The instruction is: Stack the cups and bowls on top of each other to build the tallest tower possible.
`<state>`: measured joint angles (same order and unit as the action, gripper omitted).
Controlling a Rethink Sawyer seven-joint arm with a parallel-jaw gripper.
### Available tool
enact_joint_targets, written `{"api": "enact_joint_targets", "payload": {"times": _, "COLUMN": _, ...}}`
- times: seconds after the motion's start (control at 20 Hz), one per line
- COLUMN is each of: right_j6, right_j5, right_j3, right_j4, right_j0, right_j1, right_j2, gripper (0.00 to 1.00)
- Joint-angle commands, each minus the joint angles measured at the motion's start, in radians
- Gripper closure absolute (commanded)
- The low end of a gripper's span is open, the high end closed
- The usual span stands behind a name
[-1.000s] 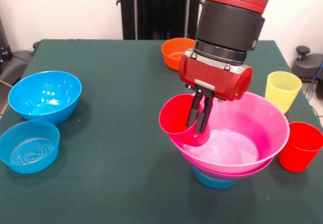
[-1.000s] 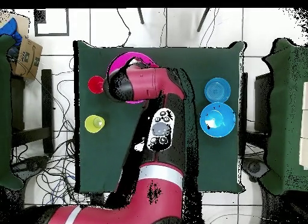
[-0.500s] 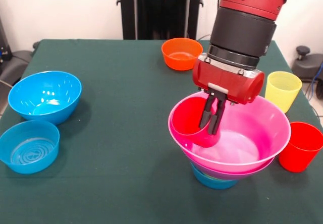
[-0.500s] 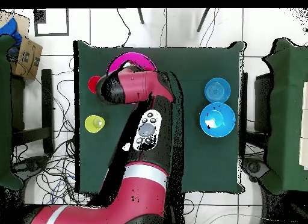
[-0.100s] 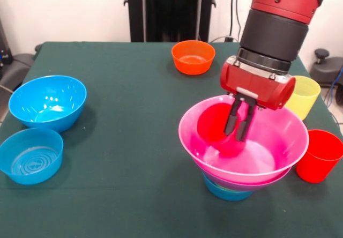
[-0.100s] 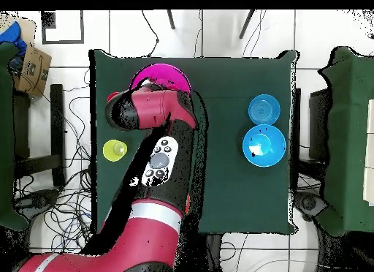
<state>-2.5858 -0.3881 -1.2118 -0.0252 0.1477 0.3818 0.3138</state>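
In the front view my gripper (image 5: 236,133) is shut on the wall of a red cup (image 5: 215,124), holding it tilted inside the big pink bowl (image 5: 284,136). That pink bowl tops the tower, resting on another bowl's rim (image 5: 257,184) with a small blue bowl (image 5: 228,193) at the base. A yellow cup (image 5: 304,94) and a second red cup (image 5: 319,155) stand to the right of the tower. The orange bowl (image 5: 193,56) sits behind it. From overhead, the arm covers the gripper and most of the pink bowl (image 6: 165,72); the yellow cup (image 6: 115,149) shows beside it.
Two blue bowls stand on the left of the front view, a deep one (image 5: 48,101) and a shallower one (image 5: 30,155). Overhead they appear as blue bowl (image 6: 264,108) and blue bowl (image 6: 264,145) on the right. Chairs flank the table.
My gripper has carried the red cup rightward in the front view, from over the pink bowl's left rim to inside the bowl. Nothing else on the table moved.
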Motion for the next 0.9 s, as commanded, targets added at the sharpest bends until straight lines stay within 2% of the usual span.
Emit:
{"api": "enact_joint_targets", "payload": {"times": 0.05, "right_j6": -0.241, "right_j5": 0.076, "right_j3": -0.032, "right_j4": 0.045, "right_j0": 0.047, "right_j1": -0.03, "right_j2": 0.048, "gripper": 0.0}}
{"api": "enact_joint_targets", "payload": {"times": 0.35, "right_j6": -0.149, "right_j5": 0.036, "right_j3": -0.035, "right_j4": 0.064, "right_j0": 0.028, "right_j1": -0.023, "right_j2": 0.028, "gripper": 0.0}}
{"api": "enact_joint_targets", "payload": {"times": 0.9, "right_j6": -0.096, "right_j5": 0.023, "right_j3": -0.051, "right_j4": 0.076, "right_j0": 0.001, "right_j1": -0.003, "right_j2": -0.001, "gripper": 0.0}}
